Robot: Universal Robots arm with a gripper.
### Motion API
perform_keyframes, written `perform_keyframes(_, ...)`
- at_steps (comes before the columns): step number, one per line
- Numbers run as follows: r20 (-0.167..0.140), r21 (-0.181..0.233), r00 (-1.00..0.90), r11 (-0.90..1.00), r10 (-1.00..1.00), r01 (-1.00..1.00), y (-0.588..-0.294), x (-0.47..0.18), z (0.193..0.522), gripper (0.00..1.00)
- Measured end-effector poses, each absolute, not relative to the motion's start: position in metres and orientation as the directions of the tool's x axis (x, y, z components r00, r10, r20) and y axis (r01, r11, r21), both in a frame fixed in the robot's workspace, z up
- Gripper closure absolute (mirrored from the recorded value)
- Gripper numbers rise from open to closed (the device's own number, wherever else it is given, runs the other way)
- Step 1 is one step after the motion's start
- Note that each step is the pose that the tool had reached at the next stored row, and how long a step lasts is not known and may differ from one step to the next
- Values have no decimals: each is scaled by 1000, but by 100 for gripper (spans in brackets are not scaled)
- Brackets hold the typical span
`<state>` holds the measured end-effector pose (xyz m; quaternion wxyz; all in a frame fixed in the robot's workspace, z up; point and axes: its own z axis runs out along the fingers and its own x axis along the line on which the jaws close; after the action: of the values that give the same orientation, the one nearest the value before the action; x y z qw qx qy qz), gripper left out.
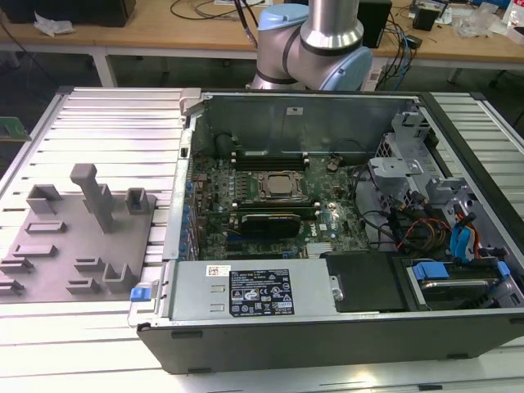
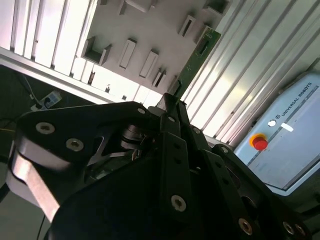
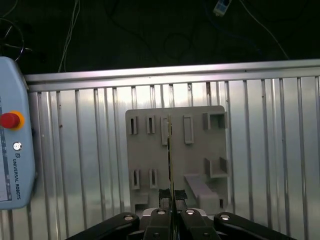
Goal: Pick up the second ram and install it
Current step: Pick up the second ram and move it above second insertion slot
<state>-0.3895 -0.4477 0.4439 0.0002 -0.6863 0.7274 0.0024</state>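
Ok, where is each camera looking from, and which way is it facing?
Exterior view: off the arm, raised, looking down over the open computer case and grey fixture tray; the arm stands behind the case.
First wrist view: on the wrist, looking along the gripper down onto the tray; the second ram is edge-on in its grip.
Second wrist view: behind the gripper's body, slanting past it toward the tray.
Shared: both wrist views show the ram, tray and teach pendant.

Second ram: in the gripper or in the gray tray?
In the gripper: in both wrist views it is clamped on one end of the second ram, held clear of the gray tray.
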Motion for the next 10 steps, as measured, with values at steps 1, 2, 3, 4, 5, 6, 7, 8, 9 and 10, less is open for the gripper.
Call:
perform_keyframes(1, -4, 3, -58, 58, -998, -998, -447, -389, 444, 87)
perform_keyframes(2, -5, 4, -58, 58, -998, -998, -446, -389, 445, 87)
perform_keyframes(3, -14, 4, -58, 58, -998, -998, -445, -389, 445, 87)
perform_keyframes(4, -25, 5, -58, 58, -998, -998, -444, -389, 445, 87)
perform_keyframes(5, -32, 7, -58, 57, -998, -998, -442, -389, 445, 87)
perform_keyframes(6, -33, 9, -55, 55, -998, -998, -437, -388, 445, 87)
perform_keyframes(7, -33, 10, -54, 54, -998, -999, -433, -386, 445, 87)
perform_keyframes(8, -33, 11, -54, 53, -998, -999, -431, -385, 445, 87)
perform_keyframes(9, -33, 11, -53, 53, -998, -999, -429, -384, 445, 87)
perform_keyframes(10, -33, 13, -52, 52, -998, -999, -426, -382, 445, 87)
